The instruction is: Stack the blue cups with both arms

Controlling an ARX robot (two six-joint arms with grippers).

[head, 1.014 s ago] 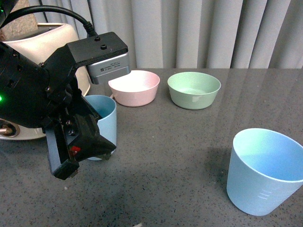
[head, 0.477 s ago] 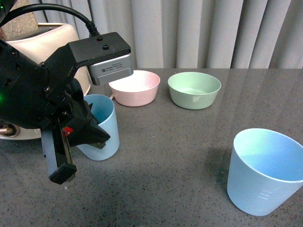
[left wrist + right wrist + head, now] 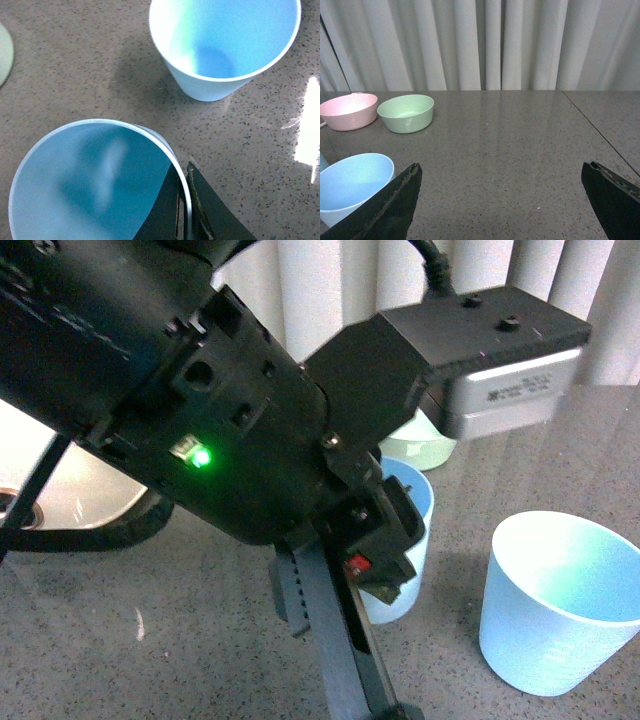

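In the front view, the left arm fills most of the frame. The first blue cup is upright behind its lower end. The second blue cup stands just beside it, toward the near right corner of the desk.

In the left wrist view, the left gripper pinches the first cup's wall, with one finger inside and one outside. The second cup lies ahead, upright, with its mouth open.

In the right wrist view, the fingers of the right gripper are spread and empty. The second cup is close to one finger, so this arm seems nearer to it.
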